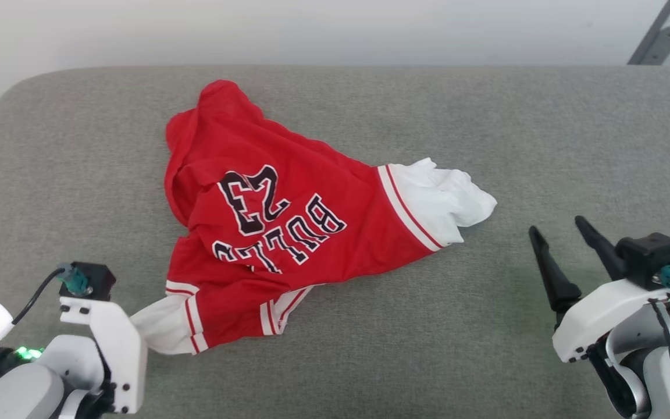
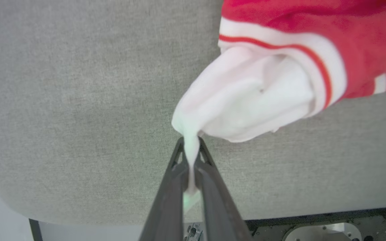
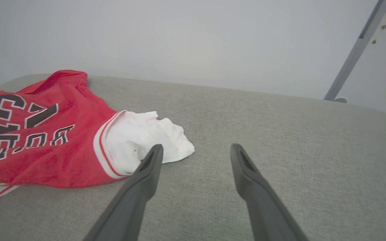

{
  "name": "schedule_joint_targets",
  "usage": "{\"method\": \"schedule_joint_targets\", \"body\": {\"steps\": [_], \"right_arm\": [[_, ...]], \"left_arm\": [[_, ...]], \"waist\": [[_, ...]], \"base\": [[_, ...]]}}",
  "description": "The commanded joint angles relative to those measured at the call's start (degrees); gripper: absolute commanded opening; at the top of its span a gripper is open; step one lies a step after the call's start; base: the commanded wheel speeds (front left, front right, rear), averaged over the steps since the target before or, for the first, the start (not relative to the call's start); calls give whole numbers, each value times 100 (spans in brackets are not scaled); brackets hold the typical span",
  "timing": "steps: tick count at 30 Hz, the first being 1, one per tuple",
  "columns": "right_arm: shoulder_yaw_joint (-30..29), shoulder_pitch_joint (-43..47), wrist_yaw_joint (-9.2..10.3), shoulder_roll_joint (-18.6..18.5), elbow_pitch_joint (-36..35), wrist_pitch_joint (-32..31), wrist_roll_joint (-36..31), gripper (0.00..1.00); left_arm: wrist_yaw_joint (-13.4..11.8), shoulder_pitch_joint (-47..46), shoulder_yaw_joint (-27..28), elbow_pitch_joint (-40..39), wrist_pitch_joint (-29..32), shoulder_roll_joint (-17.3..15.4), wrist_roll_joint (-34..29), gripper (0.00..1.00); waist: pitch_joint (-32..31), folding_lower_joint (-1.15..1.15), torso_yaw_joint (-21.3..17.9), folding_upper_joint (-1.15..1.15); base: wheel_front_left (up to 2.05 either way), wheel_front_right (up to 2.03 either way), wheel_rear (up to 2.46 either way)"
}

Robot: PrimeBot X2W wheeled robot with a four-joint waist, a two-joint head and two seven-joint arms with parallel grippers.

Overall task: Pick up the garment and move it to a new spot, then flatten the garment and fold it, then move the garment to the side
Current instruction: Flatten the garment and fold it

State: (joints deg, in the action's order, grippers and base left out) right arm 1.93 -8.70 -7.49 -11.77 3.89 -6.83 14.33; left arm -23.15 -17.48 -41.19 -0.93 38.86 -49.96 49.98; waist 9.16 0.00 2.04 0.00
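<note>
The garment [image 1: 288,233], a red jersey with white sleeves and black lettering with 23, lies crumpled on the grey cushion, printed side up. My left gripper [image 2: 190,142] is shut on the tip of its near white sleeve [image 2: 246,100], which stretches taut toward the fingers. In the head view that gripper's white wrist sits at lower left, with the sleeve [image 1: 157,329] drawn toward it. My right gripper [image 1: 562,227] stands open at the lower right, apart from the garment's other white sleeve [image 1: 445,201]. In the right wrist view the open gripper [image 3: 196,150] points just right of that sleeve [image 3: 139,144].
The grey padded cushion [image 1: 544,128] spans the scene, with bare fabric right of the garment and along the near edge. A pale wall runs behind it, with a grey metal strut [image 1: 655,35] at upper right. Past the cushion's edge lies dark floor hardware [image 2: 330,227].
</note>
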Motion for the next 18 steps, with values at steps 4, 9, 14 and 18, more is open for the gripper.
{"method": "schedule_joint_targets", "body": {"steps": [4, 9, 14, 18], "right_arm": [[263, -107, 1, -229, 128, -241, 166, 100], [600, -411, 1, -555, 444, -536, 349, 100], [935, -868, 1, -924, 988, -869, 642, 100], [1264, -1303, 0, -1203, 1502, -1116, 806, 100]], "left_arm": [[153, 11, 190, -148, -518, 240, 115, 100], [337, 19, 374, -438, -1354, 532, 34, 100], [460, 149, 499, -669, -2231, 809, -128, 100], [500, 237, 568, -796, -2914, 992, -332, 100]], "waist": [[-83, 0, 172, 0], [-108, 0, 404, 0], [-70, 0, 716, 0], [-9, 0, 987, 0]], "base": [[0, 0, 0], [0, 0, 0], [0, 0, 0], [0, 0, 0]]}}
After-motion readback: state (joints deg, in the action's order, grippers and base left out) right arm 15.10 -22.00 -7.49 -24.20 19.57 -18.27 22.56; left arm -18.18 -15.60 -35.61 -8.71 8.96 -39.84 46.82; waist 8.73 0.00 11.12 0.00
